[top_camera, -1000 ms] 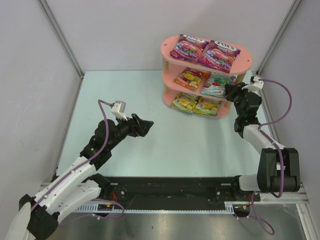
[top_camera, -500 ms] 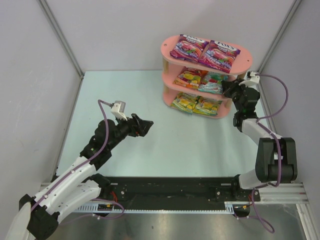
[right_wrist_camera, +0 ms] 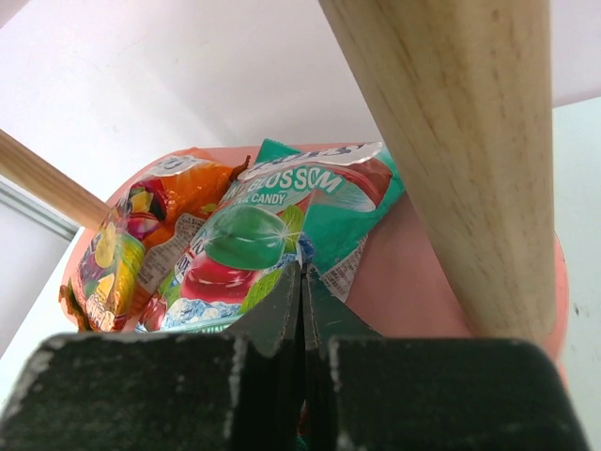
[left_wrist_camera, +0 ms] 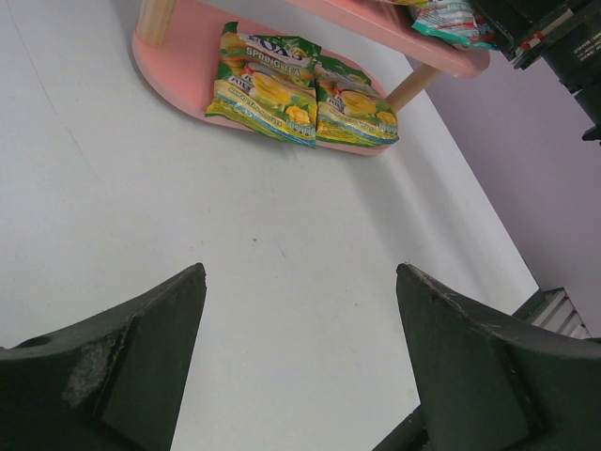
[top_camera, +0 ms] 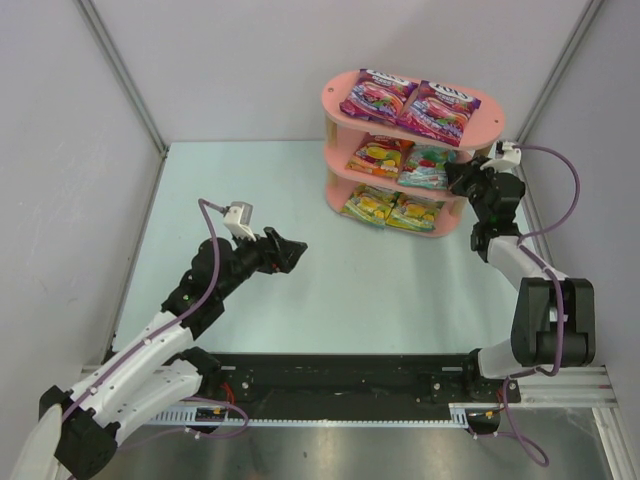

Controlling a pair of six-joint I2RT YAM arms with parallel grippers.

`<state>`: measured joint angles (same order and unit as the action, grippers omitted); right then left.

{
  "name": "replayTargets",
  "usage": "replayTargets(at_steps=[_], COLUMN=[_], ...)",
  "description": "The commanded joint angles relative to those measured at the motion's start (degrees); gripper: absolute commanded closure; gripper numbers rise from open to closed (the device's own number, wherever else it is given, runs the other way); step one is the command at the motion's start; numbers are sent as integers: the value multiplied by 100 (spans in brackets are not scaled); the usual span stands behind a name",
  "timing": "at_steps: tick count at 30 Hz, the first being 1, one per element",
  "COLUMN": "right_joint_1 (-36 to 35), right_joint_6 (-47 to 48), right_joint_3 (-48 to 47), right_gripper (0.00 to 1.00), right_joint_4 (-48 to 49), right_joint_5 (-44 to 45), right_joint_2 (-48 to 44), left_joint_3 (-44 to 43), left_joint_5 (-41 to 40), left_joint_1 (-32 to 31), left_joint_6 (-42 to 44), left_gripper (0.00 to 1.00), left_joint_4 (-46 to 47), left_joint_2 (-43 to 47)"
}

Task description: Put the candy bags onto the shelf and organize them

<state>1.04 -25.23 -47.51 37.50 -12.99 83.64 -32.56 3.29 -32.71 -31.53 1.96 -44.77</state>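
Desk (top_camera: pixel 280 190): no loose bags visible on it. Shelf (top_camera: pixel 333 98), far right, carries all six candy bags (top_camera: pixel 438 108), so I'd call this near done, with only tidying left.

Left gripper (left_wrist_camera: pixel 299 277): jaws spread, empty, over mid-desk, well apart from the shelf.

Right gripper (right_wrist_camera: pixel 300 277): jaws pressed together at the middle tier, against the teal bag (top_camera: pixel 430 166). Can't tell if it's nipping a corner.

Top tier: purple bags (top_camera: pixel 377 97). Middle: red-orange bag (top_camera: pixel 378 156) beside the teal one. Bottom: yellow-green bags (top_camera: pixel 370 205).

Dowel post (right_wrist_camera: pixel 451 160) sits just beside the right jaws and crowds them.
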Motion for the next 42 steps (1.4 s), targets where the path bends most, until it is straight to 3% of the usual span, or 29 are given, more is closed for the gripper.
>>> replayTargets(at_steps=[1,8,13,19,42], right_joint_1=[28,-260,-727,-895,-543], right_joint_6=[28,-35,159,1,-26], right_joint_3=[-101,66,75,84,136], right_gripper=[100,100,100,100,100], right_joint_4=[-295,-392,-594,-568,-638], right_joint_5=[-90,446,1551,2151,1519], right_joint_2=[-312,-550,-655,-629,-647], left_joint_3=[-84,4,30,21,74], left_joint_5=[93,67,67,23,23], left_joint_1=[45,45,45,45,45], left_joint_6=[-46,-82,-134,-117,-152], left_gripper=[13,13,13,13,14], left_joint_4=[95,51,68,-46,-20], left_joint_2=[21,127,162,267,329])
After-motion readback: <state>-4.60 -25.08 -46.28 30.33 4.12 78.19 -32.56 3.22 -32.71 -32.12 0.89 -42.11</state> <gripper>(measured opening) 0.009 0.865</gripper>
